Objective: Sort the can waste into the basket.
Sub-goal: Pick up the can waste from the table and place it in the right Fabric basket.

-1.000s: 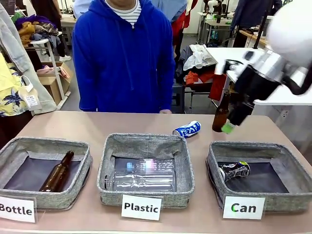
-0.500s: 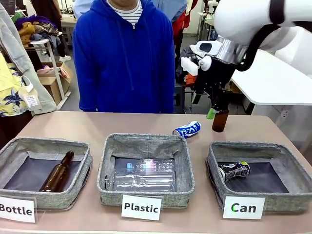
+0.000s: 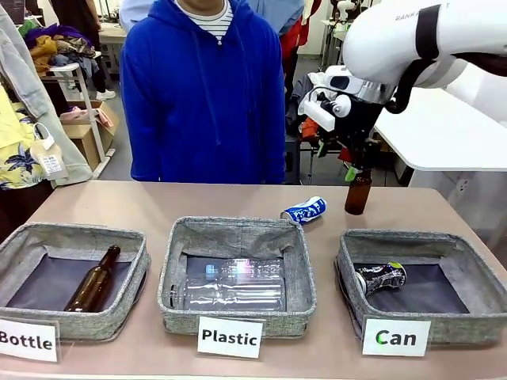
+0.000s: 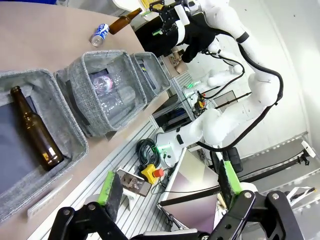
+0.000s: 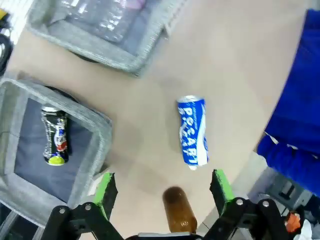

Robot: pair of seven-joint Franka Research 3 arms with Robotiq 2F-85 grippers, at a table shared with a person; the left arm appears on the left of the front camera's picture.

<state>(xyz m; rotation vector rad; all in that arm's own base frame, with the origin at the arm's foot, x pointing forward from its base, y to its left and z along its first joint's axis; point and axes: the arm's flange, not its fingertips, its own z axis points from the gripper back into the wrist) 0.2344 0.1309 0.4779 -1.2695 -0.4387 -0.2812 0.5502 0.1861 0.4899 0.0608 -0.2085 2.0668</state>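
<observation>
Left tool: fingers spread wide, nothing between the green pads; past them lie the table edge and the nearest of the grey baskets.

Front edge of the table: three white signs, reading "Bottle", "Plastic" and "Can" from the robot's left to its right.

Behind each sign stands one shallow grey fabric basket with a dark liner. The left basket holds a brown glass bottle lying on its side. The middle basket holds two clear plastic bottles, also lying flat. The Can basket stands at the robot's right and holds one dark, crushed can lying near its left wall.

Beyond the baskets, a blue-and-white can lies on its side on the bare table, behind the gap between the middle basket and the Can basket and outside both. Just beside it, toward the robot's right, a second brown bottle stands upright.

Right tool: it hangs directly over the upright bottle, pointing down, jaws wide. In the right wrist view the bottle's lower body shows between the two fingers, with both pads apart from the glass; nothing is gripped.

Far side: a person in a blue hooded top stands against the table edge, facing the robot.
</observation>
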